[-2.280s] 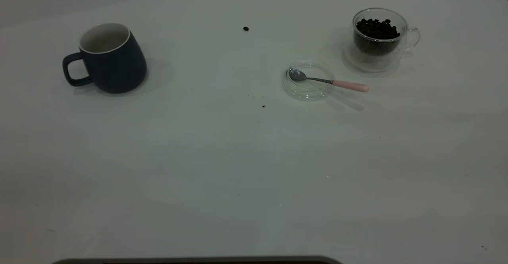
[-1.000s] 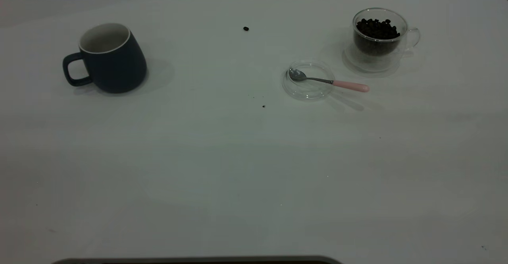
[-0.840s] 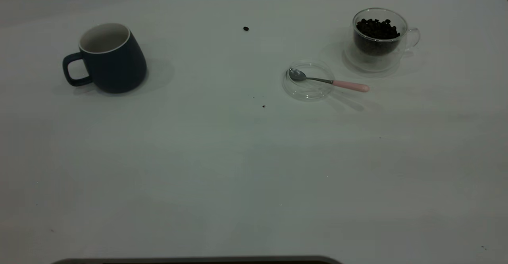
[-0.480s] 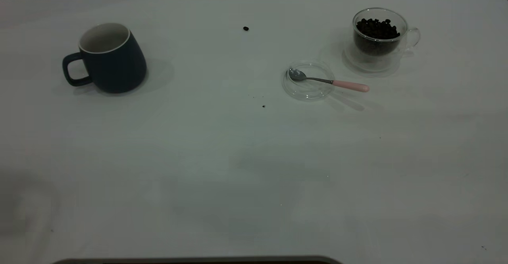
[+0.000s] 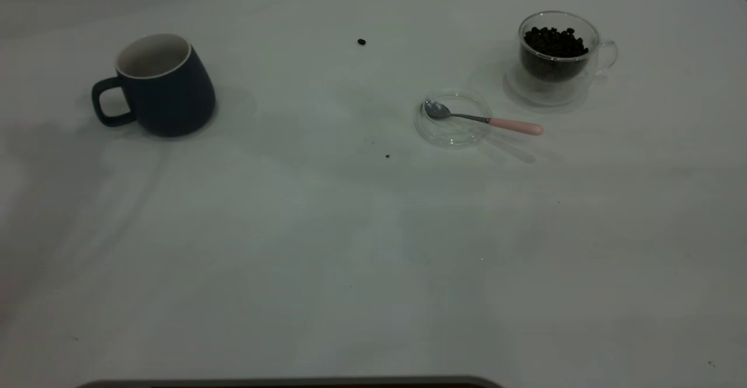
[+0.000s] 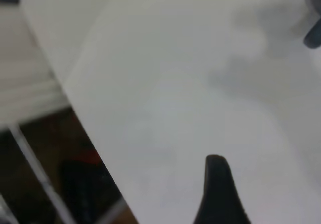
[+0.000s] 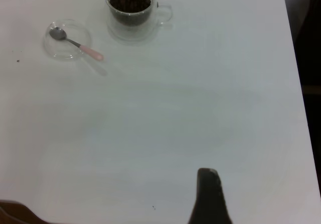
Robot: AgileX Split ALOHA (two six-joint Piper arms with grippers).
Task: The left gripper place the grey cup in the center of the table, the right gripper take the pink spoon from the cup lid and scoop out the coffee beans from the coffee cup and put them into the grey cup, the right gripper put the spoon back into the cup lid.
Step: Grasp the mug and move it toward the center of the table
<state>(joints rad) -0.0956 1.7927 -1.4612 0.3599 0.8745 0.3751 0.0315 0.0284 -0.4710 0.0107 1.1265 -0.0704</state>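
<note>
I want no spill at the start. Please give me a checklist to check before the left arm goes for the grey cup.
1. Grey cup upright, handle free: ok.
2. Middle of the table free for the cup: ok, only a few dark specks.
3. Pink spoon rests on the cup lid: ok.
4. Coffee cup upright, with coffee beans inside: ok.
5. Stray bean lying on the table: not ok.
6. Left end effector open: cannot tell.
</note>
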